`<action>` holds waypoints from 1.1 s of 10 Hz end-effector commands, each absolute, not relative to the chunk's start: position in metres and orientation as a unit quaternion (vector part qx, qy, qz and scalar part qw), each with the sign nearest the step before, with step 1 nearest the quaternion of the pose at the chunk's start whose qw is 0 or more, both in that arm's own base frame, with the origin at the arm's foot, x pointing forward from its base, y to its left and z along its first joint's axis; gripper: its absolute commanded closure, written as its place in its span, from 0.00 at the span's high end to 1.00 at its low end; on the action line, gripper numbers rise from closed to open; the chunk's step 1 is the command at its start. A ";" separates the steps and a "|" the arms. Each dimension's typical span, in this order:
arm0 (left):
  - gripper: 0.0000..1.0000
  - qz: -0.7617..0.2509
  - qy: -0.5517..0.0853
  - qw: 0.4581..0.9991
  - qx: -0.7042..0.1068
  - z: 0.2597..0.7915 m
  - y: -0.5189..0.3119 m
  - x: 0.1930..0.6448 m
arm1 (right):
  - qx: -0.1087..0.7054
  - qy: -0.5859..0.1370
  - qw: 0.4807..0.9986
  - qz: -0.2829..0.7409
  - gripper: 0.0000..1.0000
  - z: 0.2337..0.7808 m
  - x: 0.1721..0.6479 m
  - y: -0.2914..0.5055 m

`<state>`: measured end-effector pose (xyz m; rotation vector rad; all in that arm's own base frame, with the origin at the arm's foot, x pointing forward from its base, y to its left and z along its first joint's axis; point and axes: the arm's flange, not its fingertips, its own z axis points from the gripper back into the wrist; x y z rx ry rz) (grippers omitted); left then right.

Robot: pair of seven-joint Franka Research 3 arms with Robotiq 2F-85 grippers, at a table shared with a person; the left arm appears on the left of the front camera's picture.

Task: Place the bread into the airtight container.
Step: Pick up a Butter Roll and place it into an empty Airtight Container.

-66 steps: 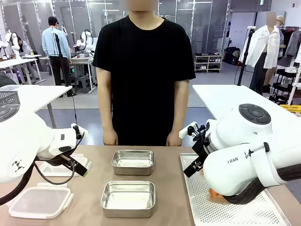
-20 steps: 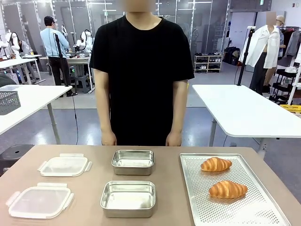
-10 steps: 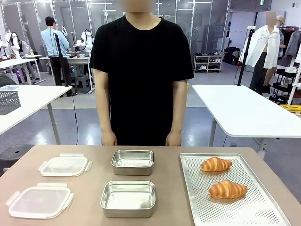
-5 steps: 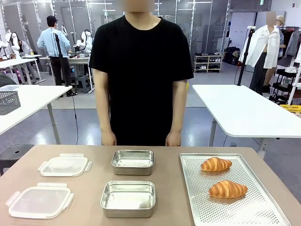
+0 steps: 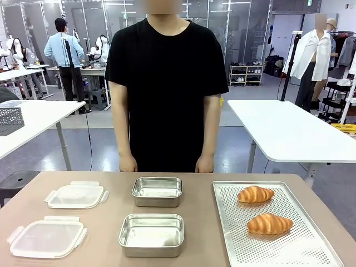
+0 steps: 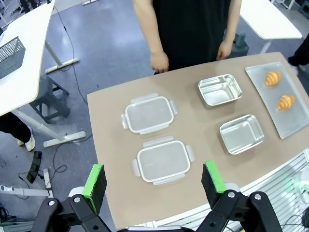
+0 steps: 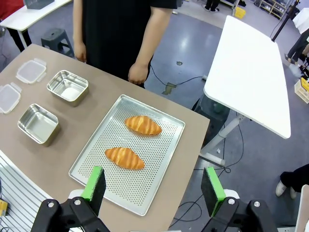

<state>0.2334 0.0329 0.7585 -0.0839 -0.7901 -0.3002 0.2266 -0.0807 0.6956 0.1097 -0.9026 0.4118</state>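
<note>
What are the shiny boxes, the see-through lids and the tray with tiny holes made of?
The boxes look like metal, probably stainless steel: silvery with bright reflections. The lids seem plastic: cloudy-clear, the table showing through, snap flaps on the edges. The tray looks like duller metal, maybe aluminium: pale grey, matte.

Perforated tray (image 5: pixel 311 250) on brown table (image 5: pixel 201 222); person in black shirt (image 5: pixel 167 83) at far edge.

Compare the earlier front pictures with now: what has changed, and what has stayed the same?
Both arms have drawn back off the table; the left gripper and right gripper now hang high above it, open, holding nothing. The two croissants, tray, two steel containers and two lids lie as before.
</note>
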 end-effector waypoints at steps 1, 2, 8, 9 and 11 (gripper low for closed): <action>1.00 -0.144 -0.383 0.912 -0.039 0.759 0.034 0.233 | 0.050 -0.432 0.879 0.197 1.00 0.696 0.227 -0.080; 1.00 -0.144 -0.383 0.912 -0.039 0.759 0.034 0.233 | 0.050 -0.432 0.879 0.197 1.00 0.696 0.227 -0.080; 1.00 -0.144 -0.383 0.912 -0.039 0.759 0.034 0.233 | -0.137 -0.307 0.822 0.461 1.00 0.689 0.280 0.040; 1.00 -0.144 -0.383 0.912 -0.039 0.759 0.034 0.233 | -0.144 -0.294 0.816 0.477 1.00 0.682 0.287 0.051; 1.00 -0.144 -0.383 0.912 -0.039 0.759 0.034 0.233 | -0.151 -0.242 0.797 0.533 1.00 0.637 0.316 0.085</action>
